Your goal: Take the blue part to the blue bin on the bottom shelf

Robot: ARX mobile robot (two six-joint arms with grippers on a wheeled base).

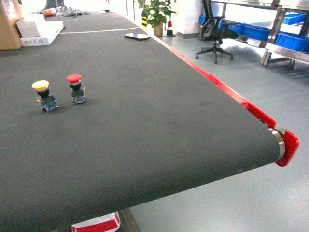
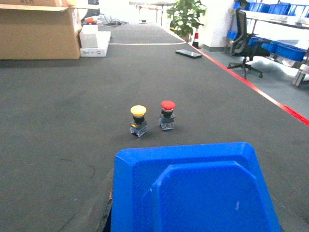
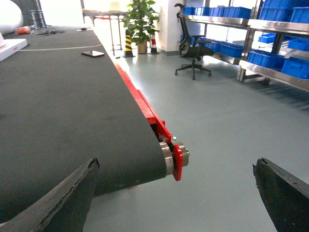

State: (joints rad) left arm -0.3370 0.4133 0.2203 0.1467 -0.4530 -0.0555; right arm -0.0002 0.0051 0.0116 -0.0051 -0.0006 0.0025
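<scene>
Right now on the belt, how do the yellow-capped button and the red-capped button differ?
The yellow-capped button has a yellow mushroom cap; the red-capped button has a red one. In the head view the yellow-capped button stands further left and slightly nearer the camera, the red-capped button further right. Both stand upright, apart, on the black belt, with dark necks and bluish bases.
</scene>
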